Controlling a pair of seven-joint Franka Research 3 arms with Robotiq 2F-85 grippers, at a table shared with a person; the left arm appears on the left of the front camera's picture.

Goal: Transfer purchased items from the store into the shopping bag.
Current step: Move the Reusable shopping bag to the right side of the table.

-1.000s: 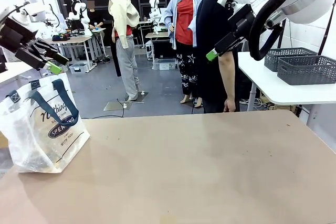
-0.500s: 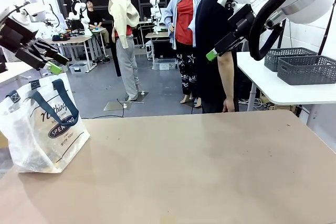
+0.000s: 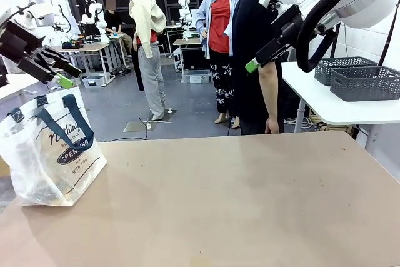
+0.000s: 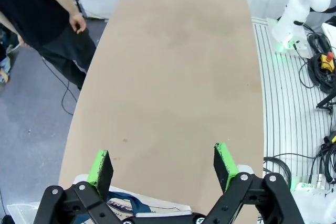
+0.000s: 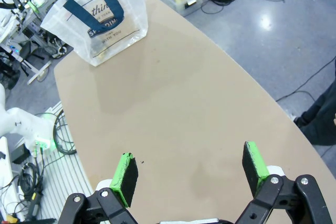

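The shopping bag (image 3: 53, 148), clear plastic with navy handles and an oval logo, stands upright at the table's left edge. Dim tan and dark shapes, likely purchased items (image 3: 45, 189), show through its bottom. My left gripper (image 3: 69, 74) hangs open in the air just above the bag, nothing between its green pads. In the left wrist view the left gripper (image 4: 163, 163) looks down past the bag's rim (image 4: 131, 205). My right gripper (image 3: 258, 32) is raised high at the right, open and empty; below the right gripper (image 5: 190, 169) lies bare tabletop, the bag (image 5: 102, 17) far off. The store is not on the table.
The tan table (image 3: 237, 198) is bare apart from the bag. A person in black (image 3: 253, 60) stands at the far edge, hand (image 4: 79, 23) hanging down. Two dark grey slotted baskets (image 3: 359, 79) sit on a white side table at the right.
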